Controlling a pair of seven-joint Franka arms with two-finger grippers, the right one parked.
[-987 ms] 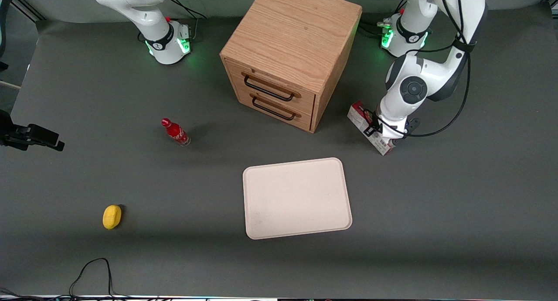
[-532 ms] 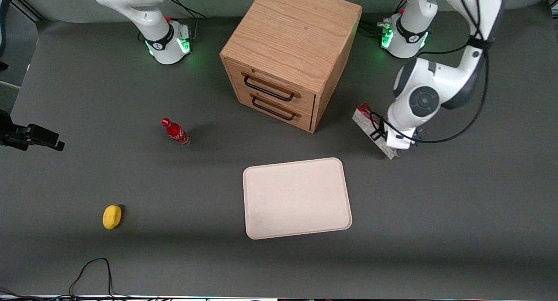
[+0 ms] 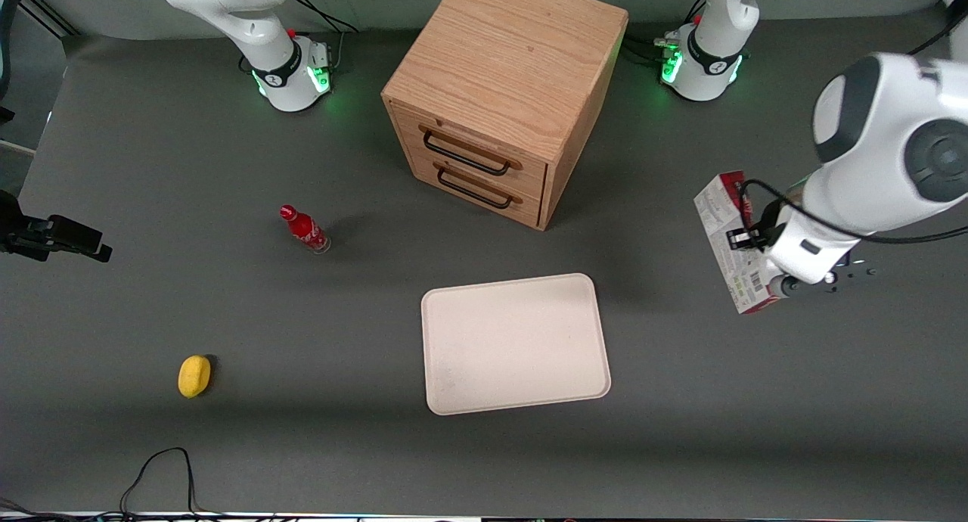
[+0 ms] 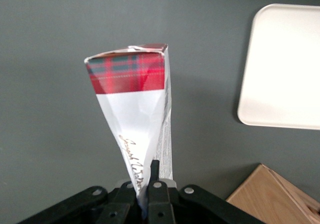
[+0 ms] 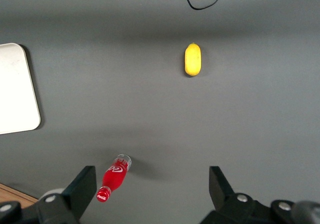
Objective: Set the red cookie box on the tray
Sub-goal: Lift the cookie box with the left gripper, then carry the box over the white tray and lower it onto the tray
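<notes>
aloft, the pincer (image 3: 756, 261) is clamped on the red cookie box (image 3: 730, 238), well apart from the tray (image 3: 514, 344).

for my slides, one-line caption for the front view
Gripper holds the red cookie box above the table, not yet over the tray.

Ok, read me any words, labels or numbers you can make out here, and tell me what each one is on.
Red cookie box, held above the table in the gripper: cursive script on its white face, too distorted to read.
Same box, front view: barcode and fine print, too small to read.
Small red bottle: white logo, unreadable.
Tray, wooden drawer cabinet, yellow object: no text.
</notes>
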